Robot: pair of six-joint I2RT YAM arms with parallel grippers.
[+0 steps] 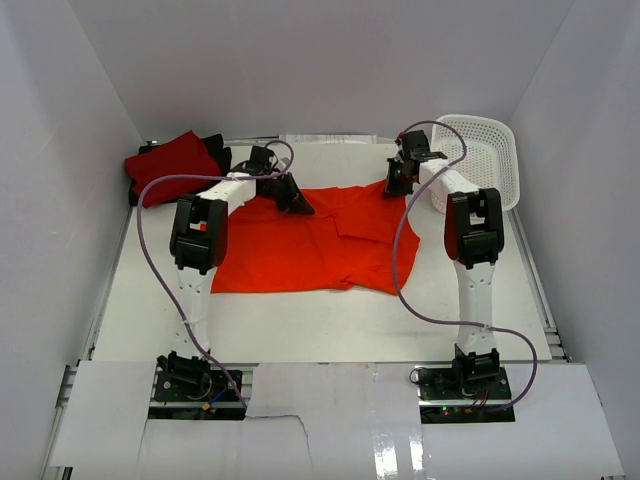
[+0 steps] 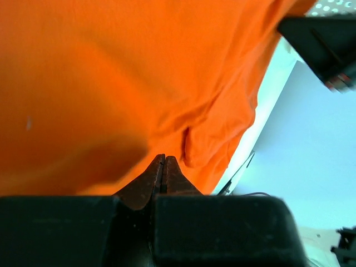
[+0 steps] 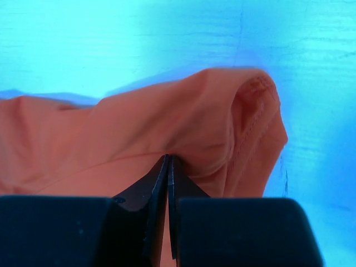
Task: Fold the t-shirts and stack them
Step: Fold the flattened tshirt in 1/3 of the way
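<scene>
Folding the orange t-shirt (image 1: 300, 245) cleanly depends on both far corners travelling together. It lies spread on the table (image 1: 300, 330) between the arms, with the red t-shirt (image 1: 170, 162) heaped at the far left. The left gripper (image 2: 163, 162) is shut above the shirt, holding nothing, while the right gripper (image 3: 168, 160) has its fingers pressed together at the shirt's far edge, apparently pinching cloth, though the nipped fold itself is hidden. Once the left has cloth too, lift both evenly, keep that edge taut, and carry it toward the near hem.
</scene>
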